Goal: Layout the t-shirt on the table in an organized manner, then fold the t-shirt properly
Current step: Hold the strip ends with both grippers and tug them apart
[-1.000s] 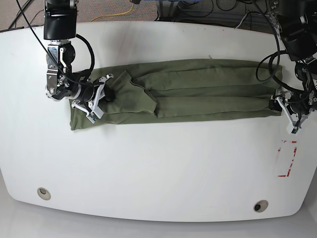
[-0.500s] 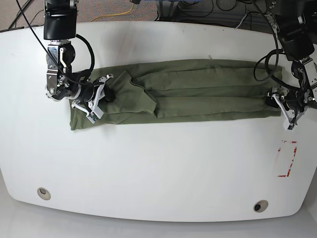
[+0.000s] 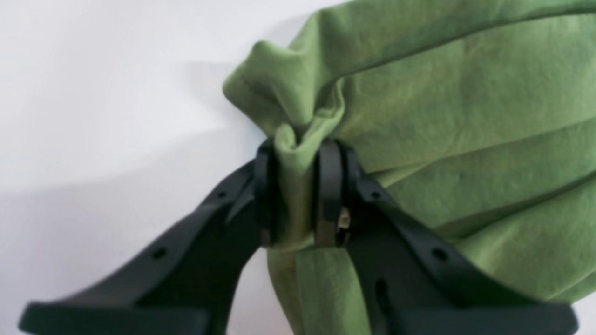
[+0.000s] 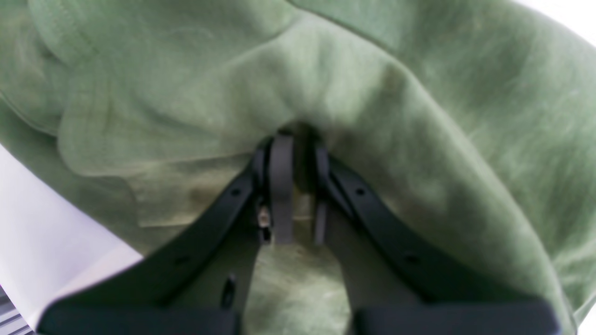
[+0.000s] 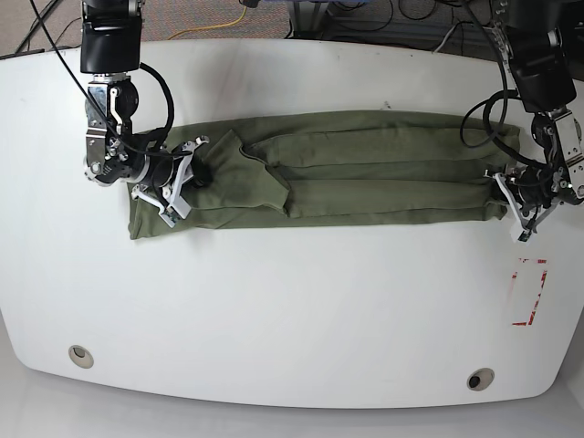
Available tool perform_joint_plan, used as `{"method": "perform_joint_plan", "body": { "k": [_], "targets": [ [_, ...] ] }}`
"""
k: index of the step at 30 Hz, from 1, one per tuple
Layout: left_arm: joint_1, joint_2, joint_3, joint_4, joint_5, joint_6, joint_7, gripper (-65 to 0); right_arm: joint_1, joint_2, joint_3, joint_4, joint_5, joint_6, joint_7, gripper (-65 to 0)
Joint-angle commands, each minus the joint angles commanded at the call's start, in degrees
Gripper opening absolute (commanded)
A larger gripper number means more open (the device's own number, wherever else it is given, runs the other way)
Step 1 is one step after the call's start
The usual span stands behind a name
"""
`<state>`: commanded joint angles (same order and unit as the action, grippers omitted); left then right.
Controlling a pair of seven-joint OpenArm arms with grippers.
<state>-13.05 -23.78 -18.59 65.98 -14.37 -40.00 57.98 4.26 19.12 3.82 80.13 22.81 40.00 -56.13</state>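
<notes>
The t-shirt (image 5: 356, 164) lies as a long folded band across the upper middle of the table (image 5: 292, 310). At the band's right end, the left gripper (image 3: 298, 186) pinches a bunched fold of cloth. At the left end, the right gripper (image 4: 298, 186) has its jaws nearly together, buried in fabric.

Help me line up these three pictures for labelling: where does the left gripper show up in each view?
Base: the left gripper is at the right edge, shut on the end of the t-shirt.
Left wrist: bottom centre, its black fingers pinching a bunched fold of cloth.
Right wrist: not in it; that one is the right gripper.
Shared landmark: the olive t-shirt on the white table.
</notes>
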Motion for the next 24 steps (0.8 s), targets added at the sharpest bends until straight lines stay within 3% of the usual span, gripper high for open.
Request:
{"method": "perform_joint_plan", "body": {
  "k": [24],
  "targets": [
    [9.1, -0.3, -0.2, 23.6, 0.0, 0.0, 8.8, -54.9, 0.7, -0.5, 0.1, 0.0, -0.2, 0.00, 0.0, -59.3]
  ]
}}
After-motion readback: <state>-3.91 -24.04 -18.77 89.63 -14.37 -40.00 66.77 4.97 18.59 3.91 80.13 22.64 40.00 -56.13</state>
